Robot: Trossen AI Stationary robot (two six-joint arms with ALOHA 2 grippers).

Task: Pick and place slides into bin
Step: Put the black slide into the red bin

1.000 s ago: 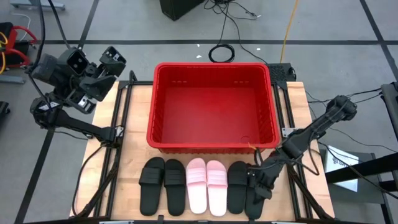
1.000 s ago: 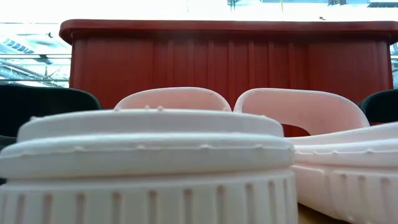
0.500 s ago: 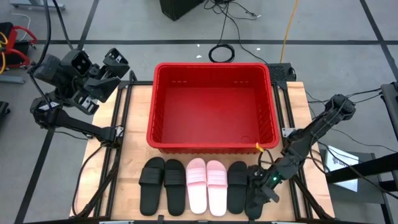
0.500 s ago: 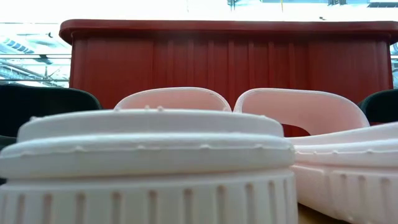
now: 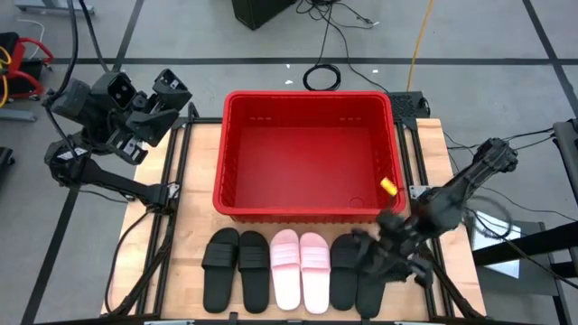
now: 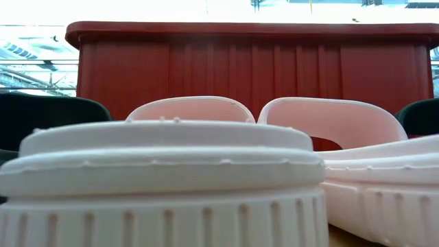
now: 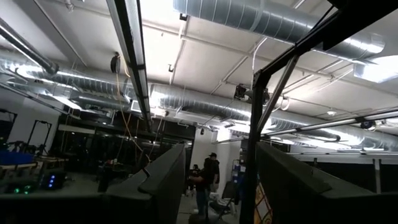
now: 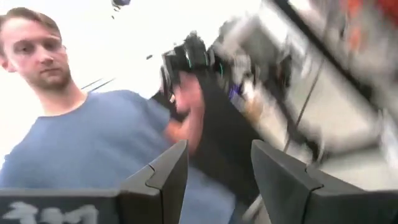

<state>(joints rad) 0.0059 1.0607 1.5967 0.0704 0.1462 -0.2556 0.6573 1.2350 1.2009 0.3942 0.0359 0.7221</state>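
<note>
I count six slides (image 5: 287, 271) in a row on my table (image 5: 194, 212): four black and two pink, right in front of one red bin (image 5: 309, 155). My right claw (image 5: 386, 262) is open over the black pair on the right. My left claw (image 5: 155, 104) waits open, off the table's far left corner.

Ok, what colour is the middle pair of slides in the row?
Light pink, between the black pairs; clearest in the high view.
</note>
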